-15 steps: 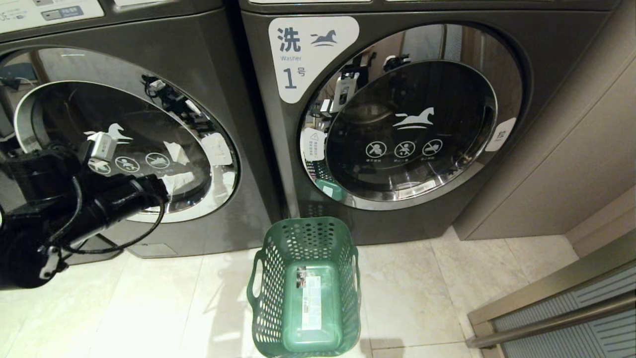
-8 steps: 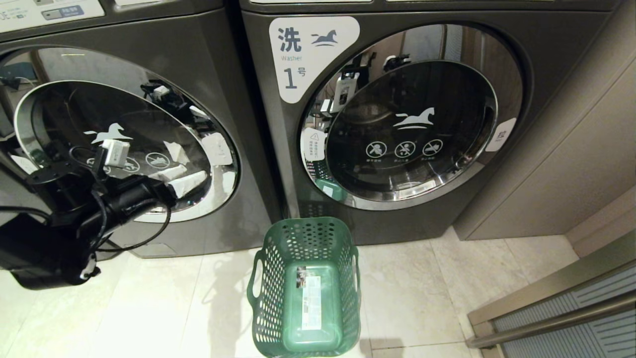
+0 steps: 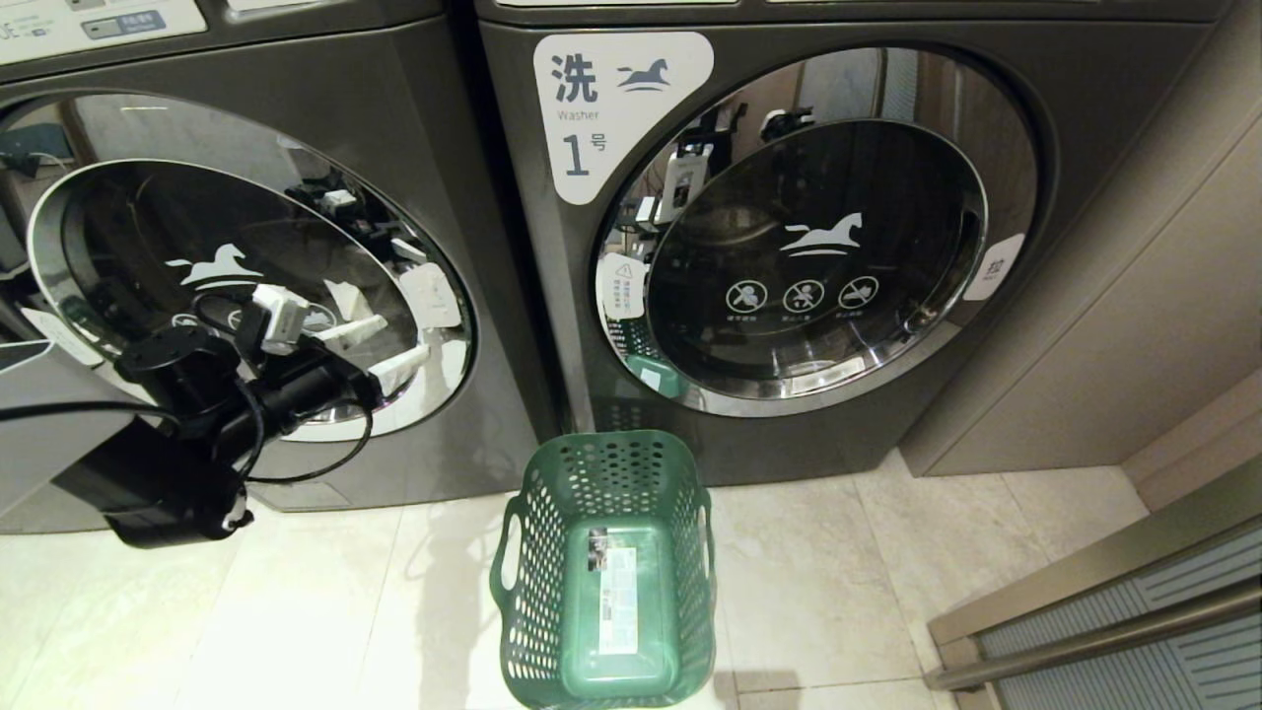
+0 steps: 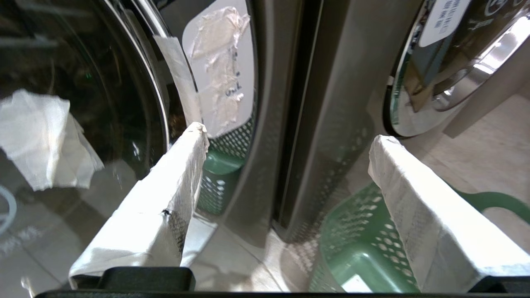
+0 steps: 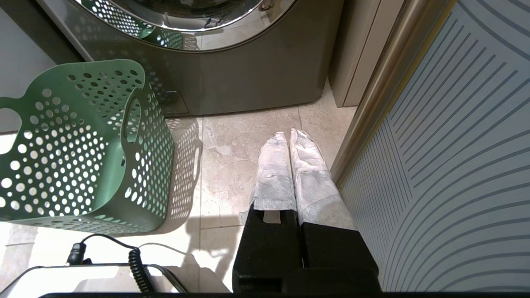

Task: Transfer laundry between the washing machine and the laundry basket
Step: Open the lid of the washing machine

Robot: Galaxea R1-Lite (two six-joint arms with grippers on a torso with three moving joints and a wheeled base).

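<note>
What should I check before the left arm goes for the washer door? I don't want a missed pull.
1. The left jaws open: ok.
2. The pull tab between the left jaws: not ok, they are short of it.
3. The washer door open: not ok, closed.
4. The laundry basket upright and empty: ok.
5. The right jaws shut, parked low beside the basket: ok.
6. The laundry inside the drum: cannot tell, dark glass.

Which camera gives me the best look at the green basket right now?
The head view: the whole basket shows from above, empty but for a white sticker. The right wrist view shows most of its pierced sides and both handles; the left wrist view shows only a corner behind a finger.
</note>
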